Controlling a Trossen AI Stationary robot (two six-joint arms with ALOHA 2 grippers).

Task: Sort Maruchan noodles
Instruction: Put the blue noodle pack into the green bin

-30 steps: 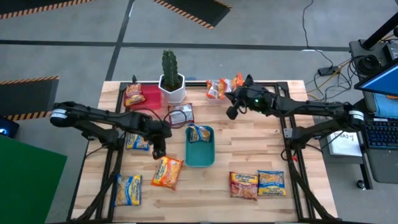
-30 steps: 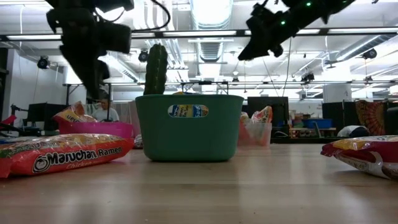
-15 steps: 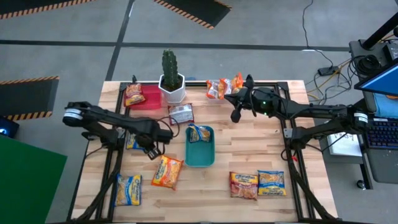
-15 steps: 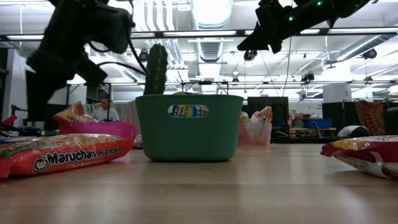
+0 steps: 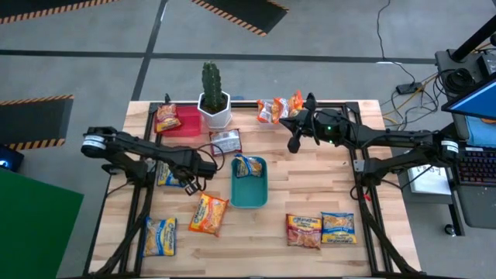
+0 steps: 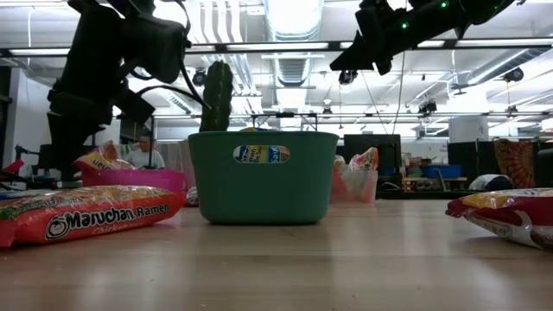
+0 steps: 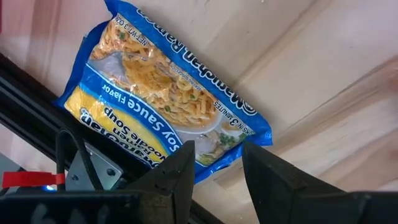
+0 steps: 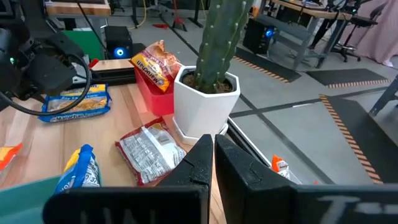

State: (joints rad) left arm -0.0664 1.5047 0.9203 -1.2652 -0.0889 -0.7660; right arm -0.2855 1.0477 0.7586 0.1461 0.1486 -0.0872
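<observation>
Above blue packet [image 7: 165, 106], left hand [image 7: 214, 165]

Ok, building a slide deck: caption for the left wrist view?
Left gripper, open, hovers over a blue-yellow noodle packet at the table edge.

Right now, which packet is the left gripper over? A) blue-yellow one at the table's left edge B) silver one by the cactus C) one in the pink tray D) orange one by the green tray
A: the left gripper points its open fingers at the blue-yellow packet lying at the table's left edge.
</observation>
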